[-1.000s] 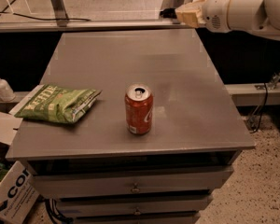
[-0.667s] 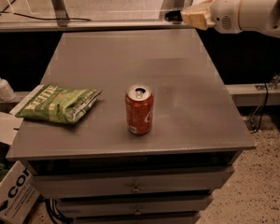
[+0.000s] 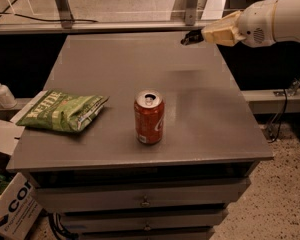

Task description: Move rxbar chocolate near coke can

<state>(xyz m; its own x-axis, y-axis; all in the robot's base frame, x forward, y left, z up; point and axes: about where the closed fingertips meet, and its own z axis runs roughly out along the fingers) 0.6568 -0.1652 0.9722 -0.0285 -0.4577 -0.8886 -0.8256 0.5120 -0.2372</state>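
My gripper [image 3: 191, 36] hangs over the far right corner of the grey table [image 3: 125, 59], above its surface; it is closed, but whether it is holding anything I cannot tell. I cannot pick out the rxbar chocolate. The coke can [image 3: 149, 117] stands upright near the front edge, with a green chip bag [image 3: 65, 112] well to its left.
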